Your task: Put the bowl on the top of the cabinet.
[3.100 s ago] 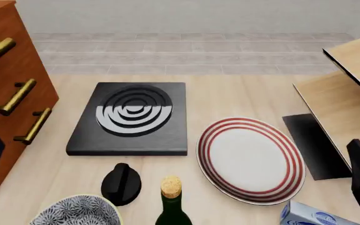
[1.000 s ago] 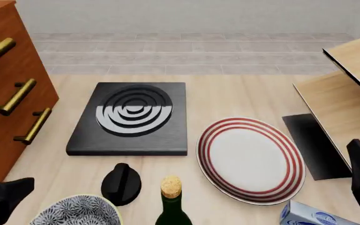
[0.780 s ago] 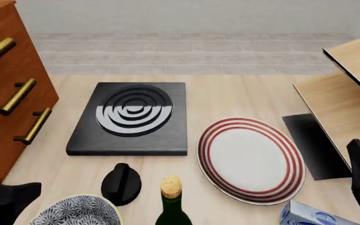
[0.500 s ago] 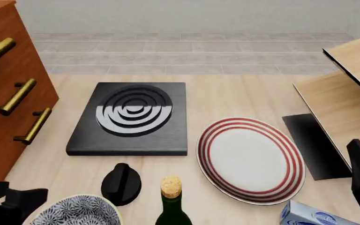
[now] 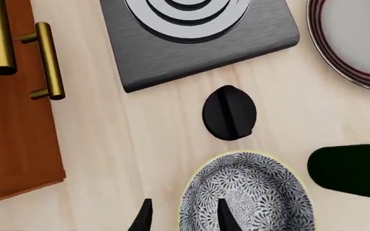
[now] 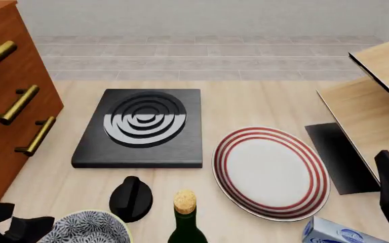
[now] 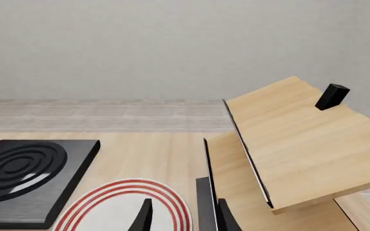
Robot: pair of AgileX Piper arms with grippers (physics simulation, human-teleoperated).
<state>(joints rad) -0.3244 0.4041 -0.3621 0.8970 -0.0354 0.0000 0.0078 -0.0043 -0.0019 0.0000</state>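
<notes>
Left gripper [image 5: 181, 219] astride bowl [image 5: 249, 197] rim

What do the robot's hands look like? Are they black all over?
Yes, all black. The left gripper has two thin, pointed, matte black fingers, and so does the right gripper. From the front, each arm is a chunky black shape. No cables, stickers or markings show.

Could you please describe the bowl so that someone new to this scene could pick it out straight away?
Start at the reddish-brown cabinet with brass handles on the table's left. Come along the near edge to the bowl, just before the black knob and green corked bottle. It is round and deep with a dense blue-and-white floral pattern, unlike the flat red-ringed plate.
</notes>
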